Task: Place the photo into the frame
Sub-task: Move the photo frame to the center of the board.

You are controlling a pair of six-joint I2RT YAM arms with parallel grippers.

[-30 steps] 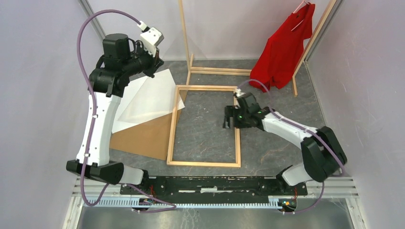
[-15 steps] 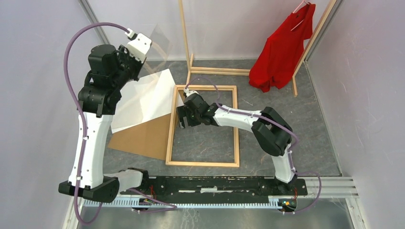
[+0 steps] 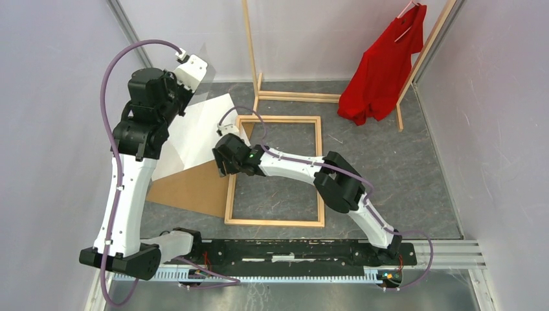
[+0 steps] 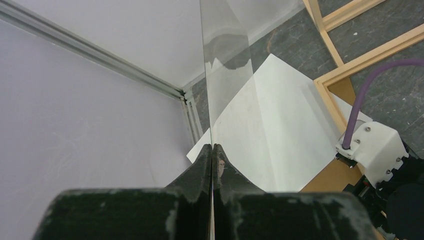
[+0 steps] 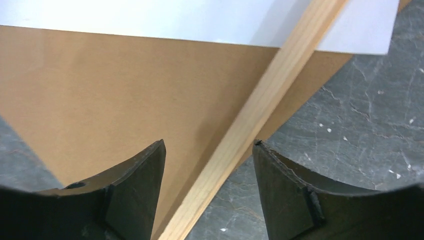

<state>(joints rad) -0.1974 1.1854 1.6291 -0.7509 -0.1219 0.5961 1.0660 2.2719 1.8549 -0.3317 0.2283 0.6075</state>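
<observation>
The frame (image 5: 260, 107) is pale, smooth wood; the photo (image 3: 201, 129) is matt white paper, the backing board (image 3: 194, 188) matt brown card, and the clear sheet (image 4: 227, 45) is glossy.

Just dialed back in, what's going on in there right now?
The left gripper is shut on the edge of a clear sheet, holding it up off the table. The right gripper hangs open over the left rail of the frame. The photo lies white side up on the brown backing board, left of the frame, with that rail crossing over their corners. The photo is not in the frame yet.
</observation>
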